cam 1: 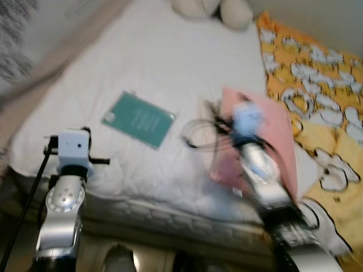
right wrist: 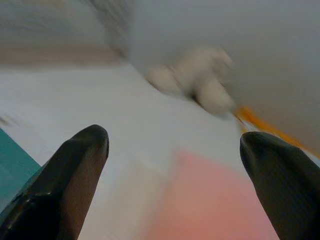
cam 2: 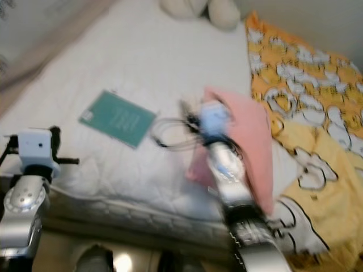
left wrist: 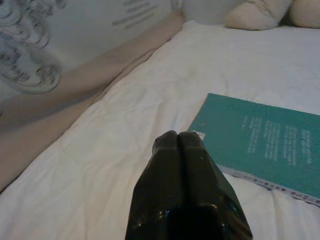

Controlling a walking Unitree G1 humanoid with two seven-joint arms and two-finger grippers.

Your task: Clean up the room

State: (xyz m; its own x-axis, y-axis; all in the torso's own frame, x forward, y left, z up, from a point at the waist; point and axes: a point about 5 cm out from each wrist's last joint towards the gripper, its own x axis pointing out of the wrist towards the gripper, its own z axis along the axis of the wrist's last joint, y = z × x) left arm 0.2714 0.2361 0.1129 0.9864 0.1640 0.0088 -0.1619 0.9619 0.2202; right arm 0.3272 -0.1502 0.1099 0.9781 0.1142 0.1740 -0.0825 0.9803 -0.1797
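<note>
The right gripper [right wrist: 172,150] has its two black fingers spread wide apart with nothing between them, held above the bed; its wrist view looks past them over a pink cushion [right wrist: 210,200] toward a pale, blurred stuffed toy [right wrist: 195,82] at the head of the bed, with a sliver of teal at one edge. The left gripper [left wrist: 178,145] has its fingers pressed together, empty, hovering low over the white mattress [left wrist: 100,165] just beside the corner of a teal book [left wrist: 260,142]; that wrist view shows faint lines of print on the cover and a pale spine edge, details the head views are too soft to give. From the head camera, the teal book [cam 1: 139,119] lies flat near the middle of the white mattress [cam 1: 147,51], well apart from the pink cushion [cam 1: 266,124], which lies toward the right beside a yellow and orange patterned blanket [cam 1: 317,85]. A loop of dark cable [cam 1: 198,133] hangs from the right gripper, above the bed. The right arm is smeared by motion blur, so its fingers cannot be made out in the head views. The left arm stands at the near left edge of the bed. The stuffed toy is cut off by the top of the frame.
</note>
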